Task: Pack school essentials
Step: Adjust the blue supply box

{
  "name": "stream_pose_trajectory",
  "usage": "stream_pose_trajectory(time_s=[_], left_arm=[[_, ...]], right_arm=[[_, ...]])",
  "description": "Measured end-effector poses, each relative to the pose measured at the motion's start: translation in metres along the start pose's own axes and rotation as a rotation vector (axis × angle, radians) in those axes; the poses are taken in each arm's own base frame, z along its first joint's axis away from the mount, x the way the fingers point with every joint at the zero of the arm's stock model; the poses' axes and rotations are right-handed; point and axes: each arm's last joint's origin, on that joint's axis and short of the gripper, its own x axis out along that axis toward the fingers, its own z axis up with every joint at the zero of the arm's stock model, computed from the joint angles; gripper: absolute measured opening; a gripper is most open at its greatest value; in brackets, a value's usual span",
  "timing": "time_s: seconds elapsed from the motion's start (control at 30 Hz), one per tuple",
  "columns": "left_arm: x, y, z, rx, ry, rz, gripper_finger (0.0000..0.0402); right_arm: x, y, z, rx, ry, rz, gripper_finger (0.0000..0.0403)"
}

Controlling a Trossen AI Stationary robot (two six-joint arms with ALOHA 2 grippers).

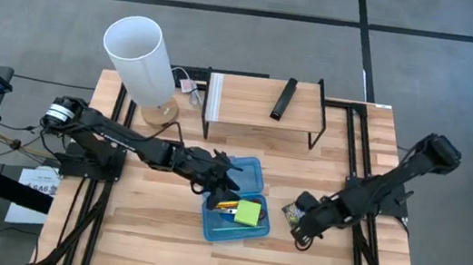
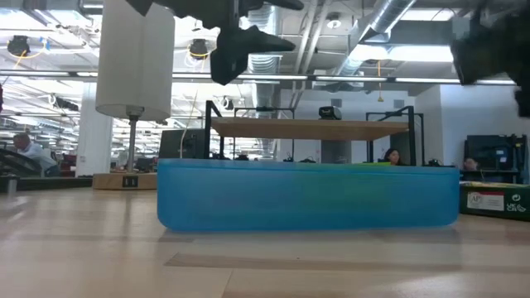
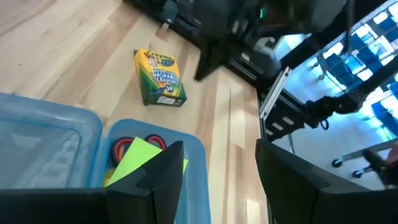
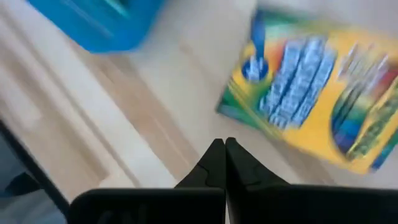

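An open blue box (image 1: 247,228) stands mid-table with its lid (image 3: 43,140) beside it. Inside lie a green sticky-note pad (image 1: 248,212), pencils (image 1: 227,204) and red-handled scissors (image 3: 134,144). My left gripper (image 3: 217,149) hovers over the box's far left part (image 1: 231,187), open, with nothing between its fingers. The yellow-green crayon box (image 1: 292,214) lies flat on the table right of the blue box (image 3: 160,76). My right gripper (image 4: 224,144) is shut and empty, above the table just beside the crayon box (image 4: 317,106).
A tall white cylinder (image 1: 141,56) on a wooden foot stands at the far left. A wooden shelf (image 1: 262,108) on black legs at the far edge carries a slim black bar (image 1: 284,98). Bare tabletop lies along the near edge (image 1: 228,264).
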Motion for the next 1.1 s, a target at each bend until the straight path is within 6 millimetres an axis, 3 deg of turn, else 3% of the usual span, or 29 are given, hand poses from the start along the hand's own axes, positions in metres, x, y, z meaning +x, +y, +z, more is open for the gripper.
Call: stream_pose_trajectory(time_s=[0.13, 0.23, 0.4, 0.57, 0.83, 0.97, 1.1], left_arm=[[-0.001, 0.000, 0.000, 0.005, 0.002, -0.008, 0.0187], [-0.009, -0.005, 0.006, 0.007, -0.027, -0.033, 0.0187], [-0.041, -0.027, 0.024, 0.098, -0.162, -0.103, 0.0187], [-0.073, -0.045, 0.027, 0.164, -0.256, -0.026, 0.0187], [-0.098, -0.067, 0.017, 0.197, -0.326, 0.024, 0.0187], [-0.100, -0.075, 0.005, 0.202, -0.354, 0.031, 0.0187], [-0.102, -0.070, -0.014, 0.149, -0.440, 0.005, 0.0187]], right_arm=[[-0.016, 0.003, 0.014, -0.125, -0.154, 0.090, 0.0006], [-0.016, 0.006, 0.034, -0.183, -0.233, 0.143, 0.0006], [0.002, 0.009, 0.073, -0.252, -0.277, 0.232, 0.0006], [0.022, 0.009, 0.110, -0.343, -0.260, 0.230, 0.0006], [0.051, 0.025, 0.159, -0.553, -0.186, 0.267, 0.0006], [0.063, 0.034, 0.172, -0.627, -0.153, 0.275, 0.0006], [0.074, 0.041, 0.178, -0.689, -0.115, 0.277, 0.0006]])
